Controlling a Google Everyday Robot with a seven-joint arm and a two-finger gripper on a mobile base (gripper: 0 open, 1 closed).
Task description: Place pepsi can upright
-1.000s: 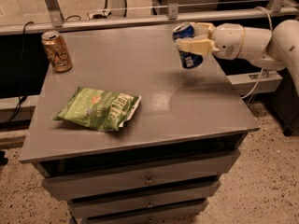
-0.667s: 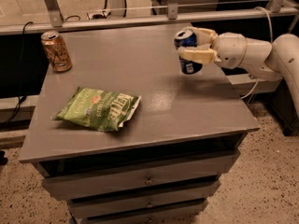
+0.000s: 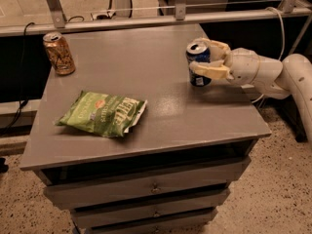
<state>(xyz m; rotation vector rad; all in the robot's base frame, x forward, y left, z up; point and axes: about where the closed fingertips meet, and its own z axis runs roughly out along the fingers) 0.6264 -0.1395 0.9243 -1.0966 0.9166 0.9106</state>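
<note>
The pepsi can [image 3: 197, 64], dark blue with a silver top, is held upright just above the grey cabinet top [image 3: 146, 67] near its right side. My gripper [image 3: 210, 58] reaches in from the right, and its cream fingers [image 3: 210, 71] are around the can's sides, one in front and one behind. The white arm runs off to the right edge of the view.
An orange-gold patterned can [image 3: 59, 53] stands upright at the back left corner. A green chip bag [image 3: 102, 113] lies flat at front left. Metal rails and cables run behind the cabinet. Drawers are below the top; speckled floor lies to the right.
The gripper has brought the pepsi can down from a tilted, raised pose; it is now held upright just above the cabinet top. The fingers still sit around it.
</note>
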